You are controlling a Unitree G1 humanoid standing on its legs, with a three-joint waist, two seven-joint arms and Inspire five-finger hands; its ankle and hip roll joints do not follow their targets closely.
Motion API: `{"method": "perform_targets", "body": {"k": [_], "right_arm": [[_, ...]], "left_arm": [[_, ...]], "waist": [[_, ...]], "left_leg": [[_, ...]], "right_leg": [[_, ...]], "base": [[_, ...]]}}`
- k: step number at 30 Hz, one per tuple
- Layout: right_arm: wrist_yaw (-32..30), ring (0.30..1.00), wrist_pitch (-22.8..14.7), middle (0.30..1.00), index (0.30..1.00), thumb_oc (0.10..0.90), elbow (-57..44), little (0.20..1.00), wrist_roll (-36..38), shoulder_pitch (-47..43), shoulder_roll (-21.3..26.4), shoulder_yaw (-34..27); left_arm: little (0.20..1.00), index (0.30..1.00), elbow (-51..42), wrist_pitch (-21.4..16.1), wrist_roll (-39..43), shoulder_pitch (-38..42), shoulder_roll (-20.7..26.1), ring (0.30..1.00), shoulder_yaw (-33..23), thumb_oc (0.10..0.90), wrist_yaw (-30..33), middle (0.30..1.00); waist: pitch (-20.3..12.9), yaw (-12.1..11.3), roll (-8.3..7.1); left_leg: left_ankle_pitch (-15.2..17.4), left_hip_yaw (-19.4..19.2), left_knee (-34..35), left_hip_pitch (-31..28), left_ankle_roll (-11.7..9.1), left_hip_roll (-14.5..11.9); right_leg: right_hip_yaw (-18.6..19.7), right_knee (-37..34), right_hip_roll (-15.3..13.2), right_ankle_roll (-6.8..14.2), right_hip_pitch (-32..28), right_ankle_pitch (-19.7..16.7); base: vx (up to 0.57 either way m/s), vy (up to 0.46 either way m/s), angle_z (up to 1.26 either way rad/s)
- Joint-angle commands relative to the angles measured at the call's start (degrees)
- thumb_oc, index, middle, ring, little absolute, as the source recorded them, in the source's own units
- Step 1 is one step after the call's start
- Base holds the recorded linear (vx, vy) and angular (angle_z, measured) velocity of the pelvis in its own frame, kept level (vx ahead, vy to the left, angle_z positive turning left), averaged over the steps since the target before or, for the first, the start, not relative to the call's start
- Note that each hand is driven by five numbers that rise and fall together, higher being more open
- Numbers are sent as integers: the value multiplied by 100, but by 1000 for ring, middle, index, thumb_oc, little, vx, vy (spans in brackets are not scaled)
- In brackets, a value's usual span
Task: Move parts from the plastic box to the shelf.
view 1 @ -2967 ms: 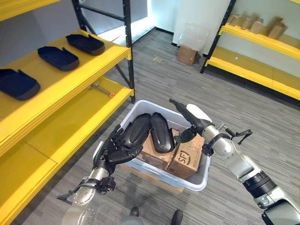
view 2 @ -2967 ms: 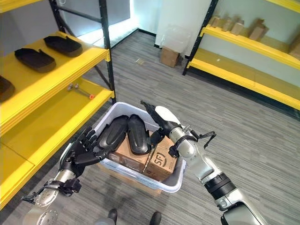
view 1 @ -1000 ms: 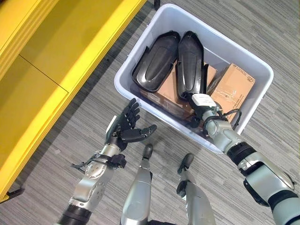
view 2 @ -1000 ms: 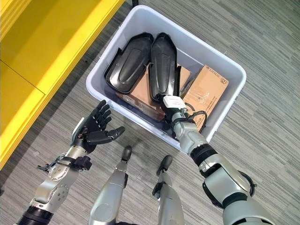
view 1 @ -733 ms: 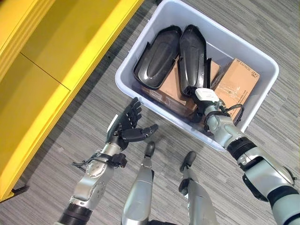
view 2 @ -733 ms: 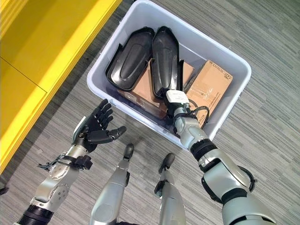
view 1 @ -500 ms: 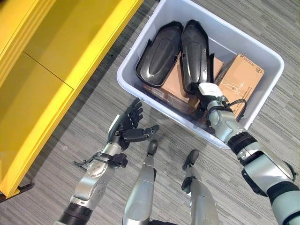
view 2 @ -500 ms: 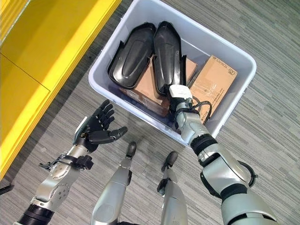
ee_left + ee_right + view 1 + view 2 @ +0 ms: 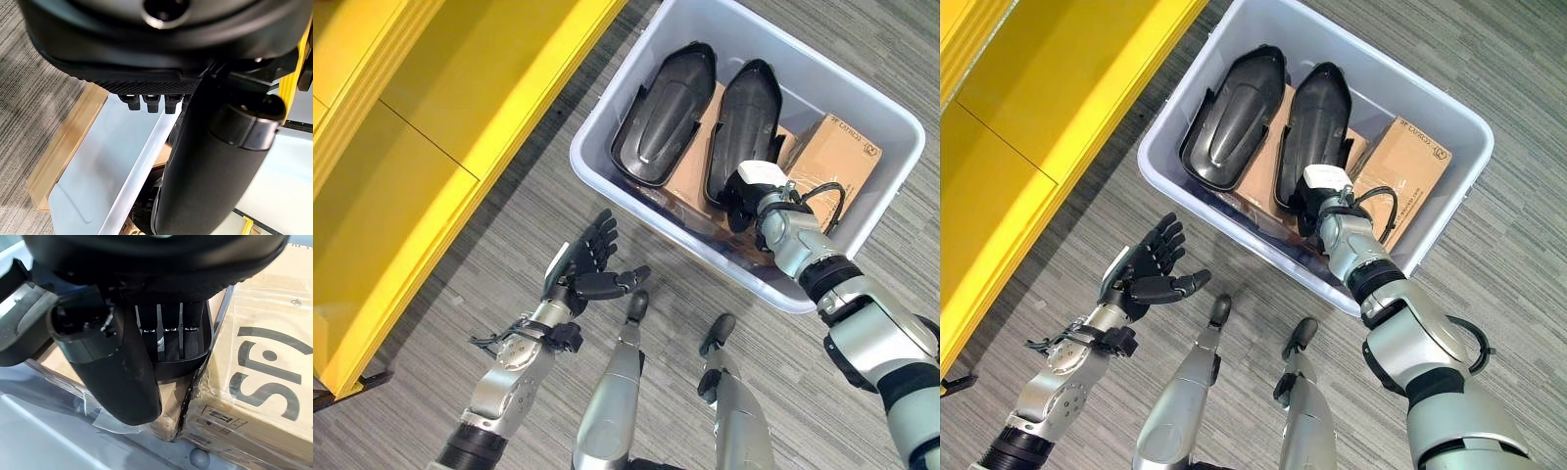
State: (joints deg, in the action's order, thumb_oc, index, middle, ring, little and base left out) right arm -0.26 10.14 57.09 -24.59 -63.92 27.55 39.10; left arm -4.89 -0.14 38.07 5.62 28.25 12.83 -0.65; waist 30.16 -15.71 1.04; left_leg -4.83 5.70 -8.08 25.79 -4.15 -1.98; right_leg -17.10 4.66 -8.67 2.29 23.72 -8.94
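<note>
Nearest, outside the plastic box (image 9: 607,174), the left hand (image 9: 579,276) hovers with fingers spread, holding nothing. Inside the box, the right hand (image 9: 1316,208) grips the near end of one black part (image 9: 1315,132) (fingers curled over its rim); a second part (image 9: 1232,116) lies beside it, both atop cardboard boxes (image 9: 1403,166). Left of the box runs the yellow shelf (image 9: 431,137).

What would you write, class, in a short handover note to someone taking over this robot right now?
Left hand: open, empty, held above the floor beside the plastic box.
Right hand: inside the box, fingers on the near end of the right black part; grip not clear.
Left black part lies beside it on cardboard boxes.
The right part has shifted away from the left one; both parts still go to the yellow shelf.
</note>
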Motion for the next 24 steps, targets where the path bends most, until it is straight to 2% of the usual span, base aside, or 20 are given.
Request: {"method": "perform_targets", "body": {"k": [1,12,21,24], "right_arm": [[431,300,-22,300,300,400,576,300,136,238,-9,298],[167,300,-189,300,300,400,739,300,16,353,-114,374],[-14,300,-401,300,300,400,502,300,78,261,-132,421],[-160,300,-521,300,300,400,159,300,382,233,-97,421]], "left_arm": [[1000,1000,-879,-444,231,78,45,1000,64,900,-252,1000],[1000,1000,-864,-500,234,97,50,1000,86,900,-293,1000],[1000,1000,-853,-520,203,115,54,1000,86,900,-319,1000],[1000,1000,-867,-525,197,107,78,1000,80,900,-305,1000]], "waist": [[-37,-134,434],[-37,-115,492],[-37,-85,452],[-37,-50,425]], "left_leg": [[-299,-252,560,89,374,367],[-341,-244,644,22,391,347],[-336,-255,724,-155,391,316],[-333,-274,751,-233,390,302]], "right_leg": [[-59,936,113,183,-80,940],[-16,909,131,177,-103,919],[38,799,151,179,-265,886],[75,737,165,187,-337,853]], "base": [[0,0,0],[0,0,0],[-1,-3,-1],[-7,-20,-6]]}}
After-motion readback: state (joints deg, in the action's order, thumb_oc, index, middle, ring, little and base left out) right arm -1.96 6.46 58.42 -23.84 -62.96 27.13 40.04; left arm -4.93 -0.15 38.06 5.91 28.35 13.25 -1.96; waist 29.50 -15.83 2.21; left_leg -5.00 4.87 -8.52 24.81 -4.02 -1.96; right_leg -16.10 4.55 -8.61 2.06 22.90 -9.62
